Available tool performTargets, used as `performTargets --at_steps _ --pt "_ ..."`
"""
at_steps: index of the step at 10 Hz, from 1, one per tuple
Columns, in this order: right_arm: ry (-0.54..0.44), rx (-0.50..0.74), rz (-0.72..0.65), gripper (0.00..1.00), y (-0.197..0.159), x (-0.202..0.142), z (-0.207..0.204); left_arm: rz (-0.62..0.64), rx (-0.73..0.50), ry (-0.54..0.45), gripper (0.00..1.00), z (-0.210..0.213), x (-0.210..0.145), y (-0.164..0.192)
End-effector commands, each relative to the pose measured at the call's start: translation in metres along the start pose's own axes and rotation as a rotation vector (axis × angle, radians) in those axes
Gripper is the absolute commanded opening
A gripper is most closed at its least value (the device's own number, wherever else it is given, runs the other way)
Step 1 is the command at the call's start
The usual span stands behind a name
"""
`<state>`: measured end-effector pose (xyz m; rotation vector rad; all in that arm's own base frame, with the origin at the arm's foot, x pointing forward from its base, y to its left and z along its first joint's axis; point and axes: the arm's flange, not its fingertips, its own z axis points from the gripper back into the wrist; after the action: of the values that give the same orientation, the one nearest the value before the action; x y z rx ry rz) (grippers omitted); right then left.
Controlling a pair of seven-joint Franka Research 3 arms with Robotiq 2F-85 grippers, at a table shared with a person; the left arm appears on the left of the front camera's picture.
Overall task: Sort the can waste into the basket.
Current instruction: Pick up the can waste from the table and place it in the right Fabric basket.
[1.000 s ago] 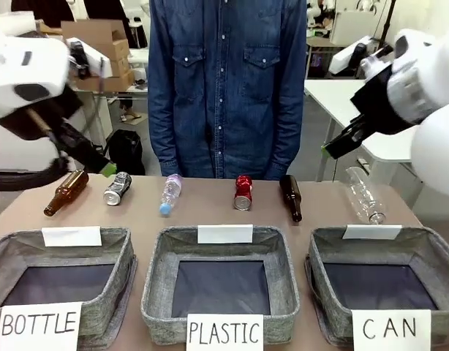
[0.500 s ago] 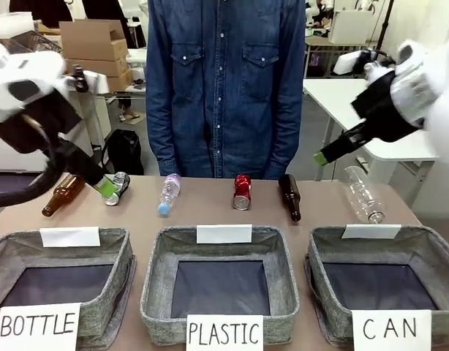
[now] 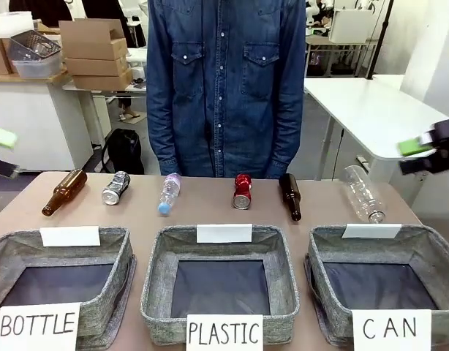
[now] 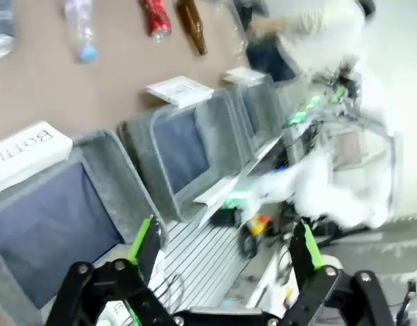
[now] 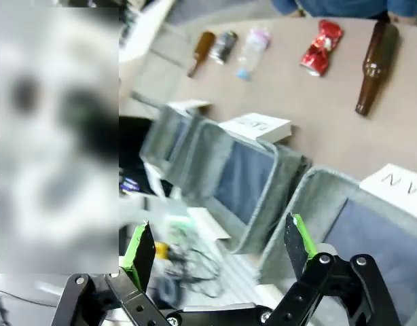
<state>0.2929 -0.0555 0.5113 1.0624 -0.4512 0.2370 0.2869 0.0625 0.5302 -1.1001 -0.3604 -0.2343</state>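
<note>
- The red can lies on the far strip of the table, near the middle, just beside a brown bottle on its right.
- The silver can lies in the same far row, well over to my left. It sits between a second brown bottle and a small clear bottle with a blue cap.
- The CAN basket stands in the near row at my right, its white sign facing me and its dark bottom showing. Both cans are well apart from it.
- A larger clear bottle lies just past that basket's far rim.
- The PLASTIC basket stands in the middle of the near row and the BOTTLE basket at my left.
- My right gripper has its green-padded fingers spread wide, gripping nothing. In the front view it hangs off the table's right edge, above table height.
- My left gripper is likewise spread wide and grips nothing. In the front view it is at the far left edge, raised.
- A person in a denim shirt stands at the far side of the table.
</note>
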Motion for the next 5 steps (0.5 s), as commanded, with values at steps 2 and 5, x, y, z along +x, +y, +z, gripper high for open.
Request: performTargets --at_steps 2,5 --pt "-0.309 0.070 -0.361 1.00 -0.013 -0.004 0.007 0.298 -0.189 -0.470 1.00 -0.017 -0.032 0.035" --pt "-0.176 0.079 -0.269 1.00 -0.032 0.001 0.026 0.304 -0.142 -0.351 1.00 0.046 0.011 0.050"
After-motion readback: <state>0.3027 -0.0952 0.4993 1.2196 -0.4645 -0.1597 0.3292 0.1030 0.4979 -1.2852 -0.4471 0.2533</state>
